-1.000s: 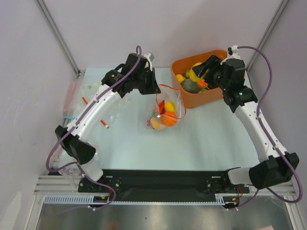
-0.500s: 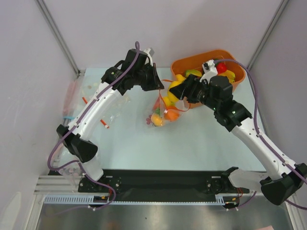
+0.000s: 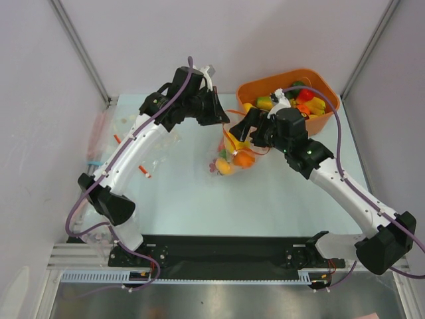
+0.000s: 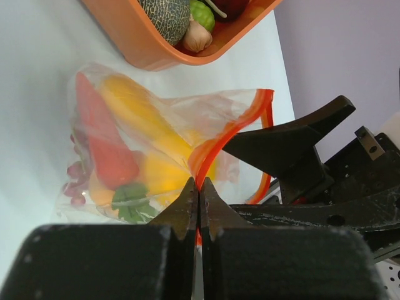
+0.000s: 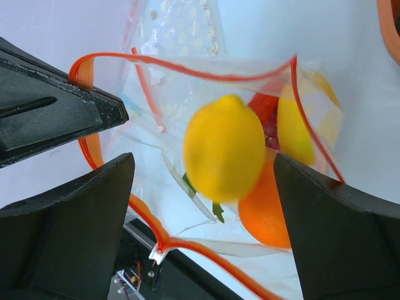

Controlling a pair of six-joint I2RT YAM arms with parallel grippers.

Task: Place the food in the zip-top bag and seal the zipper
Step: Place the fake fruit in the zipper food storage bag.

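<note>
Left gripper [image 4: 199, 184] is pinched fully shut on the zipper [image 4: 232, 128], holding one lip of the zip-top bag [image 4: 162, 119] up off the table. Right gripper [image 5: 203, 162] hangs over the bag's mouth with its jaws spread wide; a yellow lemon-shaped fruit [image 5: 224, 147] sits between the fingers, touching neither of them.

The bag lies near the middle of the table, just in front of the orange tub [image 4: 125, 34], its mouth gaping toward the right arm. It is thin, clear and crinkly, with soft creases that catch the light. The zipper is a narrow red-orange strip that runs around the open mouth in a loose loop.

Through the plastic the food shows as smooth, glossy shapes. A long red chili [image 4: 103, 150] lies beside a yellow mango [image 4: 137, 109], and small purple grapes [image 4: 75, 181] are bunched at the bottom corner. A round orange [image 5: 265, 215] rests under the lemon.

The tub is rounded, matte plastic and holds more toy produce, among it a netted green melon [image 4: 165, 15].

The table [image 3: 265, 199] is a flat, pale blue-white sheet. Plain pale lilac panels wall it in, with slim metal posts at the back corners.
</note>
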